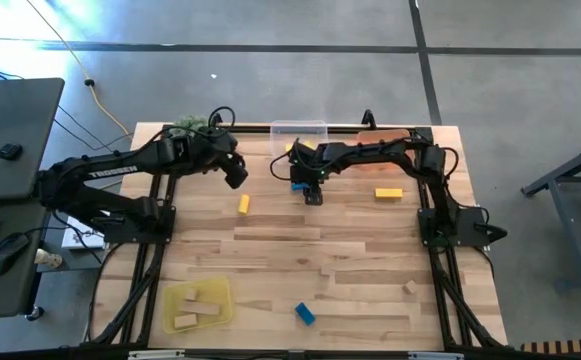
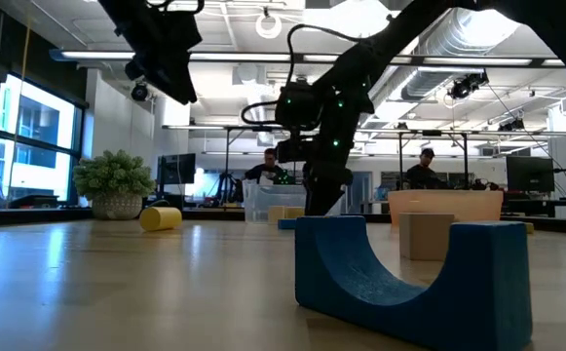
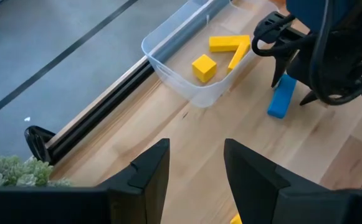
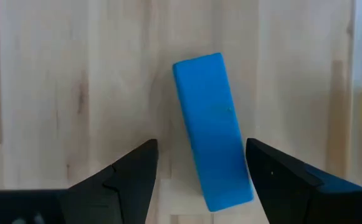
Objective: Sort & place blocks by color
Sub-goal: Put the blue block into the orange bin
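A blue bar [image 4: 213, 130] lies flat on the table in front of the clear tray [image 1: 312, 127]; it also shows as blue bar [image 1: 298, 183] and blue bar [image 3: 282, 96]. My right gripper [image 4: 196, 165] is open and low over it, one finger on each side, the bar nearer one finger. The tray holds three yellow blocks [image 3: 221, 53]. My left gripper [image 3: 196, 149] is open and empty, raised above the table left of the tray, shown as left gripper [image 1: 235, 172]. Loose on the table are a yellow block [image 1: 243, 204], a yellow bar [image 1: 388, 193], a blue arch [image 2: 409, 283] and a plain cube [image 2: 427, 234].
An orange tray [image 1: 385, 137] sits beside the clear one at the far edge. A yellow tray [image 1: 198, 302] near the left front corner holds plain wood blocks. The green plant [image 1: 192, 125] stands at the far left corner. People sit in the room behind the table.
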